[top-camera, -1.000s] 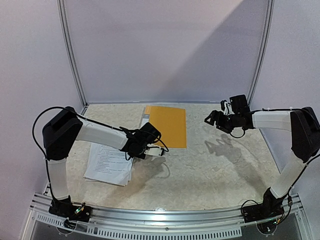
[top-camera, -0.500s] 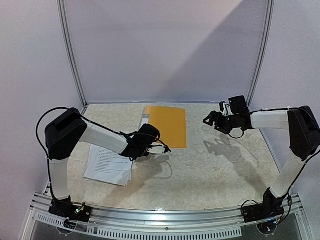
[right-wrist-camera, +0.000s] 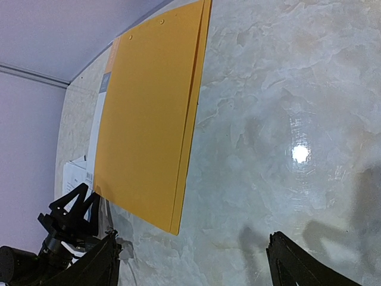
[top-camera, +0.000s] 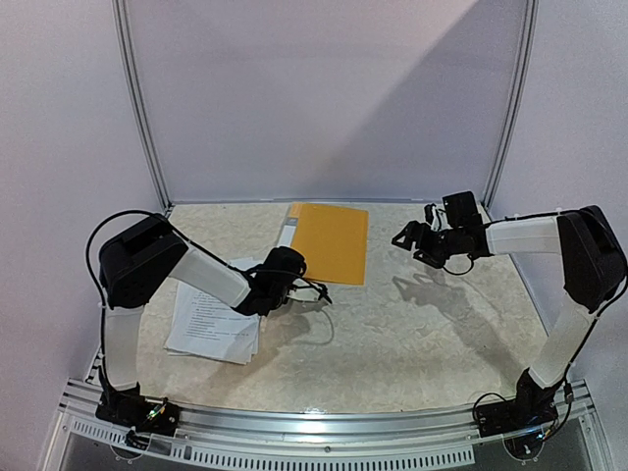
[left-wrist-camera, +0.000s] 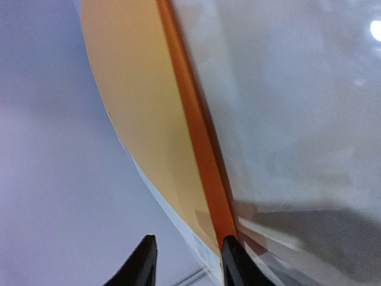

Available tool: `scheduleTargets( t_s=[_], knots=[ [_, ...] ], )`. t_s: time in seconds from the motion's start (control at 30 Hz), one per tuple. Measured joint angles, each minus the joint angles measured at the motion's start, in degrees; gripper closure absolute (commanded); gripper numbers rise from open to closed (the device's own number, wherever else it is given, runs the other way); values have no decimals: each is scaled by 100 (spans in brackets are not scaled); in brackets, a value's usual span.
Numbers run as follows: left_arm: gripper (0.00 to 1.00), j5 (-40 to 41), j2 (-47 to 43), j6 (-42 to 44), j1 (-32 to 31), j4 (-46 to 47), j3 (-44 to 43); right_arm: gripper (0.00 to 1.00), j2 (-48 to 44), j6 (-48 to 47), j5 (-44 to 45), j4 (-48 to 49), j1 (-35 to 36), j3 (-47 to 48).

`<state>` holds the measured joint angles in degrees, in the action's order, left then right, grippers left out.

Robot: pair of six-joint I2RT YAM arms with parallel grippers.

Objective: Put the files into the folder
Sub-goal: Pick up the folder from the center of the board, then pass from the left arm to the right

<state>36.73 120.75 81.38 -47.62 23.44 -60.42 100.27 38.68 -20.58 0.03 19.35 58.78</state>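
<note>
On the marbled table [top-camera: 392, 343], the folder [top-camera: 329, 240] at the back is straddled at its near corner by the left gripper [left-wrist-camera: 189, 265], jaws parted. The right gripper [top-camera: 404, 238] is held wide, empty. It could get shoved instead of opened if barely pinched.

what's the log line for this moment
left end effector: open, at folder corner | right end effector: open, aloft | files: stacked outside folder
</note>
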Motion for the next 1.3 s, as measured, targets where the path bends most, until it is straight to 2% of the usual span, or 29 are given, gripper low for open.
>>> scheduleTargets(
  t_s=[0.03,0.07,0.3,0.53,1.0,1.3],
  knots=[
    [100,4,26,39,11,63,13,13,0,7,-4,13,7,0],
    [100,11,59,66,17,125,28,13,0,9,-11,17,13,0],
    [100,20,151,2,33,299,-22,13,125,157,-39,-26,79,2],
    [100,37,-162,-723,111,-350,-629,14,457,791,-251,-11,103,2],
    [100,81,-341,-1104,146,-713,-767,26,1622,2444,-1185,1899,507,332],
    [100,87,-337,-1117,146,-789,-767,27,2170,2966,-1355,2566,546,793]
  ],
)
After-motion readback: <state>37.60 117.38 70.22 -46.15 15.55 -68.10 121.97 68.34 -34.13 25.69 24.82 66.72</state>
